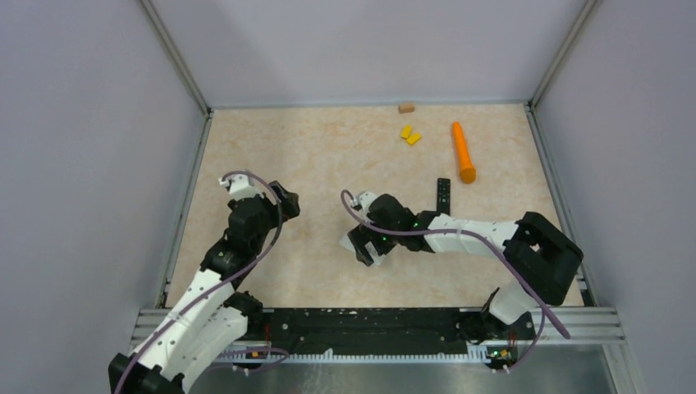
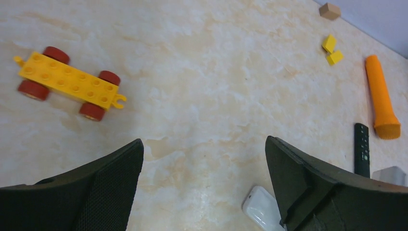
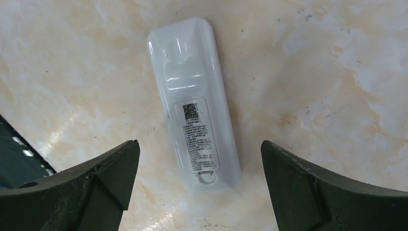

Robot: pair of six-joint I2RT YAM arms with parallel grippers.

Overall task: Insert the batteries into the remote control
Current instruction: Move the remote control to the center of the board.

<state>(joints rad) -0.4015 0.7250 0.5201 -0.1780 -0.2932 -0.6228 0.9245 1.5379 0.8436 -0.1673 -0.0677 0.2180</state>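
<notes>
**Both grippers spread wide, white remote lying under the right one**

The table (image 1: 271, 123) is walled at 12, 9 and 3 o'clock, with a metal rail (image 1: 369, 316) along the 6 o'clock edge where the arms are mounted. In the top view the loose clutter sits toward 1 o'clock: a wooden block (image 1: 406, 107) against the far wall, two yellow blocks (image 1: 410, 135) and a long orange cylinder (image 1: 464, 152). A black remote (image 1: 443, 194) lies just past the right arm. In the left wrist view a yellow toy car base (image 2: 70, 84) with red wheels rests at 10 o'clock, and bare marbled surface runs from it across to the yellow blocks.

The right gripper (image 3: 199, 144) hangs over the white remote control (image 3: 195, 103), jaws spread wide and gripping nothing. The remote lies flat on the table with its back up and its printed label showing. Its long axis runs roughly 12 to 6 o'clock between the fingers (image 3: 110, 173), with a gap of table on either side.

The left gripper (image 2: 203, 143) also stands wide and holds nothing — one end of the white remote shows at 5 o'clock, just beside its right-hand finger.
</notes>
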